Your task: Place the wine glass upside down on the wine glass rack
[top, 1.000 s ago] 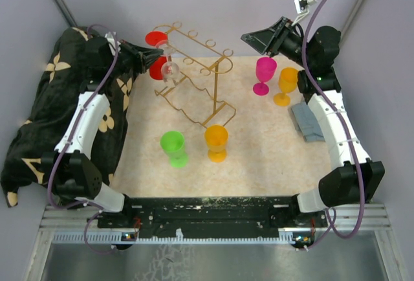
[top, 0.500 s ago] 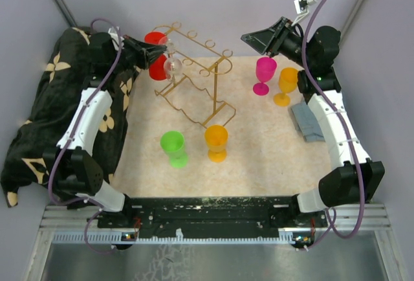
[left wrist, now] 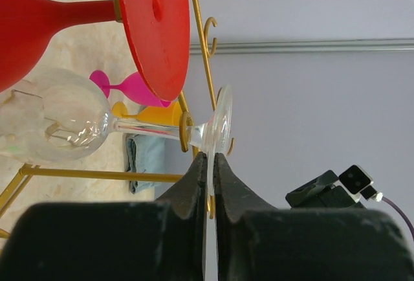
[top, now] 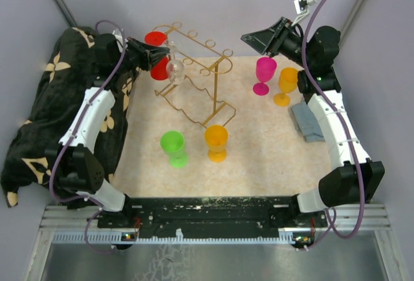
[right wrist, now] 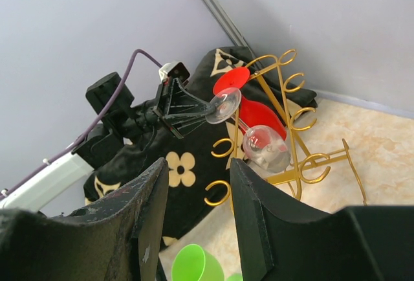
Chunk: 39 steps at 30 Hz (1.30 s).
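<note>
Bench (top: 259,164): a speckled beige top, with both arm bases at its near edge.
Green cup (top: 173,144): upright on the bench, nearest the bases, left of centre.
Orange cup (top: 216,140): upright just beside the green cup, on its right, close to the near foot of the rack.
Patterned blanket (top: 39,112): black with pale flowers, heaped along the left side of the bench.
Grey cloth (top: 307,122): folded, lying by the right arm.
Wine glass rack (top: 214,96): gold wire, standing mid-bench towards the back left, its loops on top.
Pink glass (top: 264,72) and amber glass (top: 286,83): upright, side by side, right of the rack and well apart from it.
Wine glass (left wrist: 58,125): clear, bowl lower than foot and tilted, at the rack's left end; its stem sat in a gold loop, with the foot beyond it.
Left tool (left wrist: 210,158): clenched on the rim of the wine glass's foot, which ran edge-on between the two fingers.
Red glass (left wrist: 152,28): hung bowl-down in the rack just beside the clear one, their feet close together.
Right tool (right wrist: 197,171): released, fingers apart with nothing between them, raised over the far right corner and facing the rack.
</note>
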Tool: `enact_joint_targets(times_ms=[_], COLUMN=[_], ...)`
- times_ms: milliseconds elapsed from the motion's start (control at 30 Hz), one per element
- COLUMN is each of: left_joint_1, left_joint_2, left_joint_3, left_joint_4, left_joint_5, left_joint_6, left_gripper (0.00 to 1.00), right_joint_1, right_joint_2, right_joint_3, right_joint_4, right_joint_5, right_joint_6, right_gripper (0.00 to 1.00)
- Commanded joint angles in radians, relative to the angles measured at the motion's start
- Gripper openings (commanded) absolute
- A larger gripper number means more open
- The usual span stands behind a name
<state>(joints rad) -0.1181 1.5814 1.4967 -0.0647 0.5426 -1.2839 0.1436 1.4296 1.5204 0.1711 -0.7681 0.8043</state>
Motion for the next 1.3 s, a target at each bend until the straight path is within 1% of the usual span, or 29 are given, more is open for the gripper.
enact_joint_targets(times_ms=[0,67,233,267,400,733,967,1033,1100,1267], left_joint_1=[-0.013,-0.013,-0.012,-0.013,-0.012,-0.013,-0.014,-0.013,-0.013,-0.013], left_joint_2=[-0.04,-0.046,-0.06,-0.062,-0.069,-0.11,-0.14,-0.148,-0.159,-0.201], left_joint_3=[-0.019,-0.024,-0.037,-0.038,-0.038,-0.086,-0.107,-0.11,-0.115,-0.117], left_joint_4=[0.023,0.019,0.019,0.02,0.019,0.019,0.013,0.008,0.006,-0.01], left_joint_5=[-0.002,-0.001,0.001,0.002,0.006,0.013,0.014,0.02,0.029,0.044], left_joint_6=[0.024,0.027,0.029,0.028,0.029,0.034,0.048,0.052,0.055,0.072], left_gripper=[0.12,0.16,0.22,0.24,0.29,0.34,0.34,0.34,0.35,0.37], right_joint_1=[0.0,0.0,0.001,0.0,0.001,0.001,0.0,0.001,0.0,0.001], right_joint_2=[-0.041,-0.042,-0.048,-0.05,-0.059,-0.078,-0.092,-0.091,-0.084,-0.027], right_joint_3=[0.013,0.014,0.01,0.008,0.002,-0.013,-0.011,-0.003,0.02,0.125], right_joint_4=[0.052,0.053,0.053,0.053,0.051,0.032,-0.042,-0.077,-0.171,-0.459], right_joint_5=[0.004,0.004,0.004,0.004,0.006,0.013,0.047,0.066,0.111,0.309], right_joint_6=[-0.004,-0.001,0.001,0.001,0.002,-0.005,-0.059,-0.081,-0.124,-0.287], right_gripper=[0.43,0.43,0.43,0.43,0.43,0.43,0.43,0.43,0.43,0.43])
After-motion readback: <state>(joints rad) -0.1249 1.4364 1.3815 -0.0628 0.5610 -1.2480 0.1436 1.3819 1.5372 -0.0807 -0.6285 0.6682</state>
